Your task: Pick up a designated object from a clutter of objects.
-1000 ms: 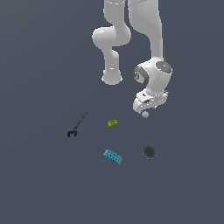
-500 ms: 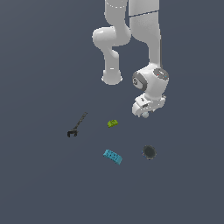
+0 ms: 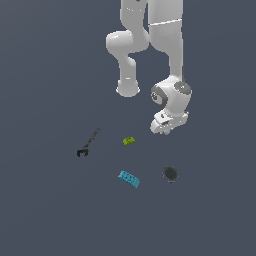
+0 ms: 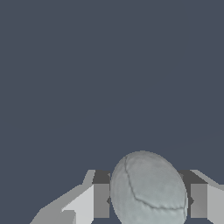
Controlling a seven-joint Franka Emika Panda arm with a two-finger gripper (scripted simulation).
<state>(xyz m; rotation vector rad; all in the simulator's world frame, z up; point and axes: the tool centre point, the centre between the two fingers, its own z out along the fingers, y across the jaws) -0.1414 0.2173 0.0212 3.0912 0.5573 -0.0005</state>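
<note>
The designated object, a pale grey-white ball (image 4: 148, 190) with faint seams, sits between the two fingers of my gripper (image 4: 150, 200). The gripper is open, and no clear gap shows between the ball and either finger (image 4: 101, 200). In the exterior view the gripper (image 3: 165, 130) hangs low on the exterior view's right, and its hand hides the ball. The rest of the clutter lies apart from it: a yellow-green block (image 3: 128, 141), a cyan studded brick (image 3: 129, 179), a dark round disc (image 3: 170, 173) and a thin black wrench-like tool (image 3: 88, 143).
The white arm's base column (image 3: 128, 85) stands behind the gripper. The floor is plain dark grey, and the yellow-green block is the item closest to the gripper.
The gripper has come down a little and shifted slightly toward the exterior view's left, so that it now covers the ball. The other objects have not moved.
</note>
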